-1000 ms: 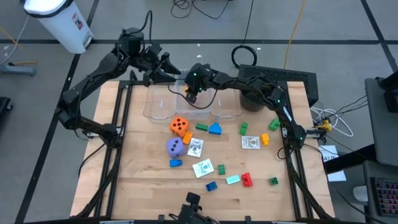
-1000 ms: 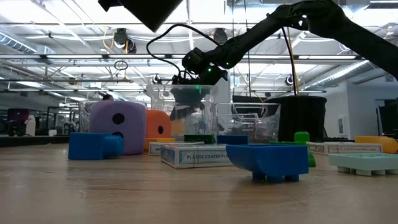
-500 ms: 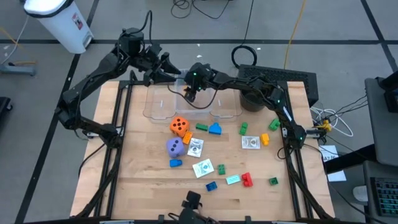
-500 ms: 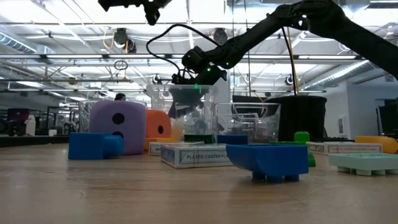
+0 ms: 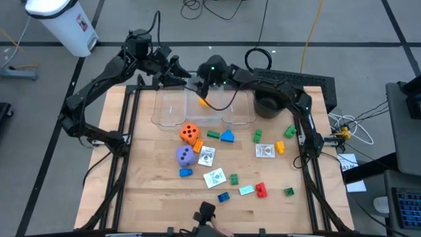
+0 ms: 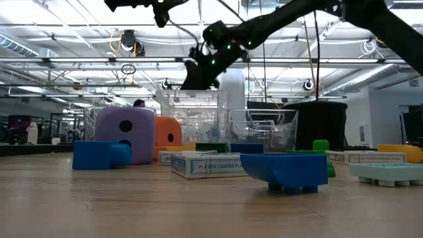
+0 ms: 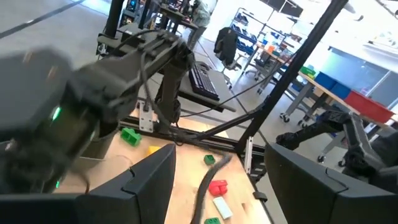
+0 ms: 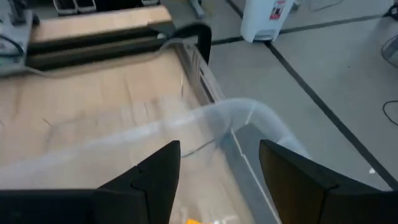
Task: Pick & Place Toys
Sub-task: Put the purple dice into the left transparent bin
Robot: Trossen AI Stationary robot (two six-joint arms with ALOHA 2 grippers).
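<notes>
Right gripper (image 5: 204,87) over clear tub (image 5: 172,112); left gripper (image 5: 185,77) at the tub's far edge.

Both sets of fingers stand apart and empty, as each wrist view shows. High view alone: an orange-yellow piece (image 5: 204,102) inside the tub; orange die (image 5: 189,133), purple die (image 5: 185,155), cards (image 5: 266,151) and blocks (image 5: 261,190) spread across the surface (image 5: 151,191). Low view alone: blue block (image 6: 285,169) nearest, black pot (image 6: 320,124) behind.

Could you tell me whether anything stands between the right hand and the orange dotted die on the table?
Only the clear plastic tub's near wall. The right hand hovers open over the tub, and the orange dotted die sits just outside that wall, its top uncovered. Lifting over the rim clears it.
</notes>
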